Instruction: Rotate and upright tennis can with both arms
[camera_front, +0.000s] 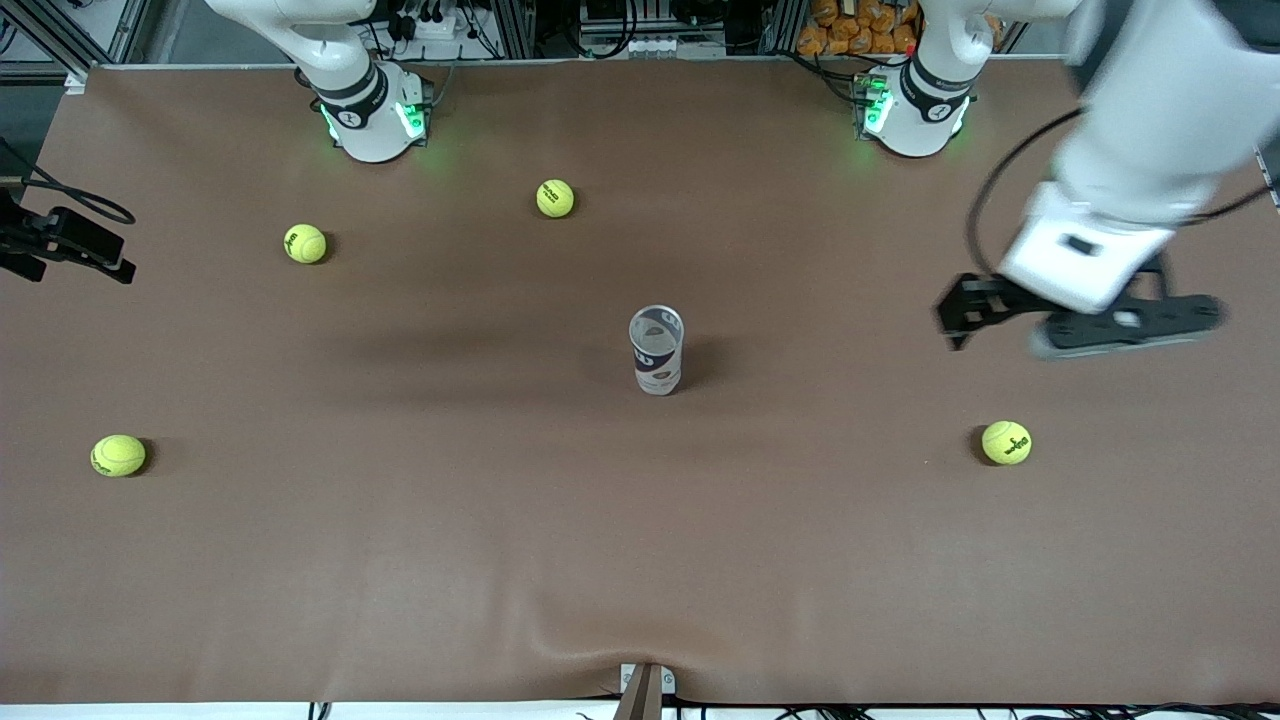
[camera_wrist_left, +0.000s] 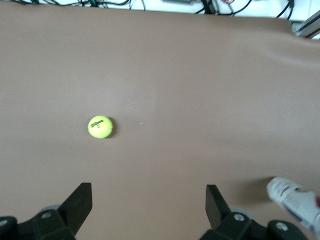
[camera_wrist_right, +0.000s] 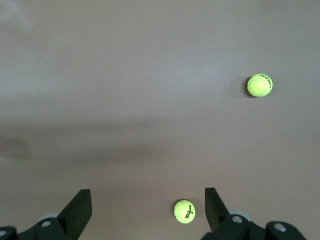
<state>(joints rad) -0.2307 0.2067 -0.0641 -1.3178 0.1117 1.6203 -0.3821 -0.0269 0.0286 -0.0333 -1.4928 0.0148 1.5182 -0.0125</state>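
The tennis can (camera_front: 656, 350) stands upright in the middle of the table, its metallic rim facing up, with nothing touching it. Its white and navy side shows at the edge of the left wrist view (camera_wrist_left: 295, 201). My left gripper (camera_front: 1080, 318) hangs open in the air over the left arm's end of the table, well apart from the can. Between its fingers (camera_wrist_left: 148, 196) is brown table with a tennis ball lying on it, far below. My right gripper (camera_front: 70, 245) waits over the right arm's end of the table. It is open (camera_wrist_right: 147, 201) and holds nothing.
Several yellow-green tennis balls lie scattered on the brown table (camera_front: 640, 560). One ball (camera_front: 1006, 442) lies under the left gripper's area, one (camera_front: 118, 455) at the right arm's end, and two (camera_front: 305, 243) (camera_front: 555, 198) nearer the bases. A ball (camera_wrist_right: 184, 211) shows beside a right finger.
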